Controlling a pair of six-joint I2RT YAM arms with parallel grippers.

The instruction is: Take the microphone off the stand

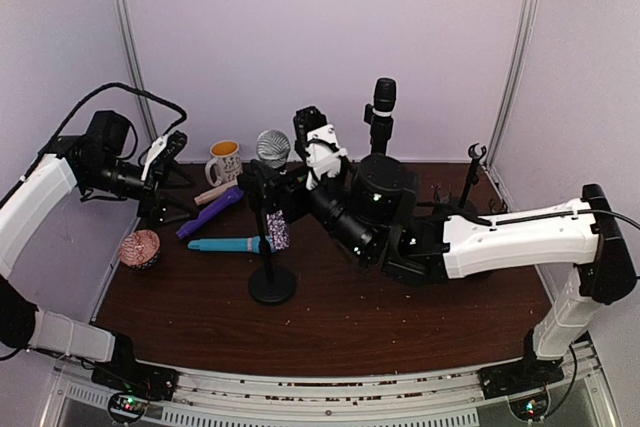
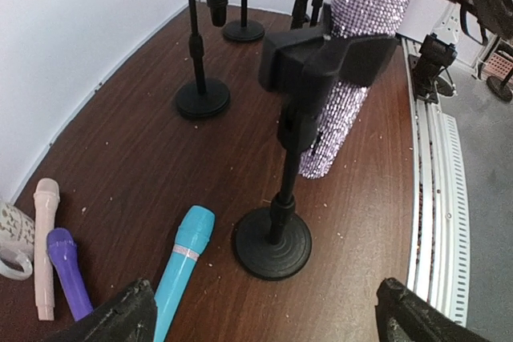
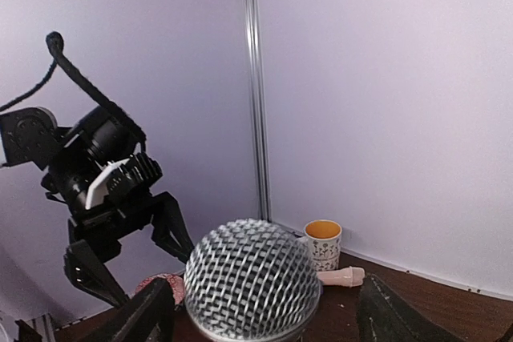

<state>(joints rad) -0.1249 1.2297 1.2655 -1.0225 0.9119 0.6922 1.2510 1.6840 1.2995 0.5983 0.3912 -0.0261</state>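
- Counter (image 1: 400, 317): dark wood surface, enclosed by pale walls, with crumbs scattered across it.
- Right arm (image 1: 520, 237): white link reaching from the right base leftward across the counter to the centre.
- Left arm (image 1: 40, 197): raised at the left wall, wrist pointing toward the centre.
- Right end effector (image 3: 263, 302): open. Its fingers (image 3: 152, 314) stand on either side of the mesh head, with a visible gap on each side and no grip.
- Left end effector (image 1: 165, 162): open wide and holding nothing, well apart from the stand and facing it.
- Stand (image 1: 272, 284): upright at centre front on a round black base. Its clip (image 2: 321, 58) sits at the top of the post.
- Microphone (image 2: 353, 62): seated in the clip and tilted, with a lilac rhinestone body and the silver mesh head uppermost. It is not removed.
- Second stand (image 2: 200, 98): at the back, carrying a black microphone (image 1: 384, 102).
- Empty stand (image 1: 470, 177): at the back right, clip vacant.
- Teal microphone (image 1: 225, 244): lying flat, just left of the centre stand's base.
- Purple microphone (image 1: 212, 212): lying flat behind the teal one.
- Pale pink microphone (image 1: 212, 192): lying beside the purple one.
- Mug (image 1: 224, 160): patterned white with an orange interior, upright at the back left.
- Pink round object (image 1: 139, 248): at the left edge of the counter. I cannot tell what it is.
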